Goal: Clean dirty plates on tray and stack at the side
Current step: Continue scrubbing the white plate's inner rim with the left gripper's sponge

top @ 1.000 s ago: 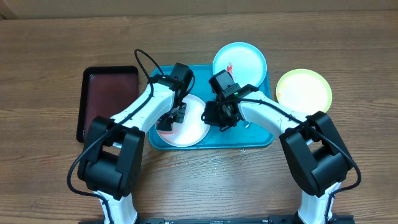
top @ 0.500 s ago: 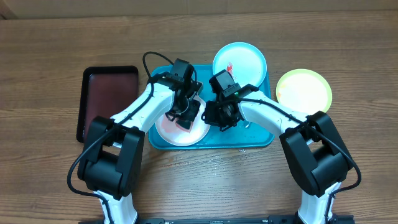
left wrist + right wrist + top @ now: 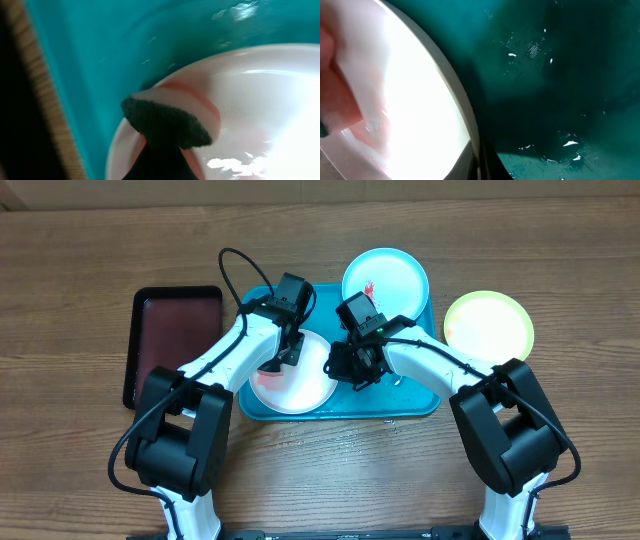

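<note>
Only the left wrist view shows sponge [image 3: 170, 122] clamped in left gripper [image 3: 278, 362], white plate [image 3: 260, 100] beneath; right gripper [image 3: 338, 366] closed.

A matt, grained wood table [image 3: 80, 240]. The turquoise tray [image 3: 415, 395] is smooth glossy plastic, beaded with shiny wet droplets [image 3: 535, 47]. The white plate [image 3: 260, 100] is smooth plastic under bright glare. The sponge [image 3: 167, 125] has a rough, dark, fibrous scouring face over soft pale foam. The cyan plate [image 3: 395, 280] and yellow-green plate [image 3: 490, 325] look like smooth plastic; the black tray [image 3: 178, 345] has a dull sheen.
</note>
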Controlling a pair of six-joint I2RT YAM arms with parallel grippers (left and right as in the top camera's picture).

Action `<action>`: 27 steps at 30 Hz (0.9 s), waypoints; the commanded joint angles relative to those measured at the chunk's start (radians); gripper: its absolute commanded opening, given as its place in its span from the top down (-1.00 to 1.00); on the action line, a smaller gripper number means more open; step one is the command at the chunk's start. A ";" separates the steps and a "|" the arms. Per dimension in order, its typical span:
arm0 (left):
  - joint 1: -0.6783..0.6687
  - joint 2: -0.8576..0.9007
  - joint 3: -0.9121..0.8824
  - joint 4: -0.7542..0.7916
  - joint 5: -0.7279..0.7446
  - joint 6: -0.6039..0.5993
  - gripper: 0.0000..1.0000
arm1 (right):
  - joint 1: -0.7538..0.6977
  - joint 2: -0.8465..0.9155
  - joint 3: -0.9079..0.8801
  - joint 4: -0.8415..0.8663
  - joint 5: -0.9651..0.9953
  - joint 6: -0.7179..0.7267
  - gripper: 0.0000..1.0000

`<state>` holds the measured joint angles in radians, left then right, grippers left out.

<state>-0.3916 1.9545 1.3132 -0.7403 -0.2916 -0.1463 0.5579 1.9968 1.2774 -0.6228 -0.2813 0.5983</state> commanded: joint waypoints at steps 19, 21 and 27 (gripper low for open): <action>-0.002 0.002 -0.006 -0.056 0.548 0.046 0.91 | 0.002 0.014 0.006 0.000 -0.013 -0.004 0.93; -0.001 0.002 -0.006 -0.002 0.528 0.045 0.91 | 0.002 0.014 0.006 -0.001 -0.013 -0.004 0.93; -0.001 0.002 -0.006 0.123 0.306 0.045 0.91 | 0.002 0.014 0.006 -0.002 -0.012 -0.004 0.93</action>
<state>-0.3916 1.9545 1.3132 -0.6376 0.1406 -0.1207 0.5579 1.9987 1.2774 -0.6247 -0.2813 0.5987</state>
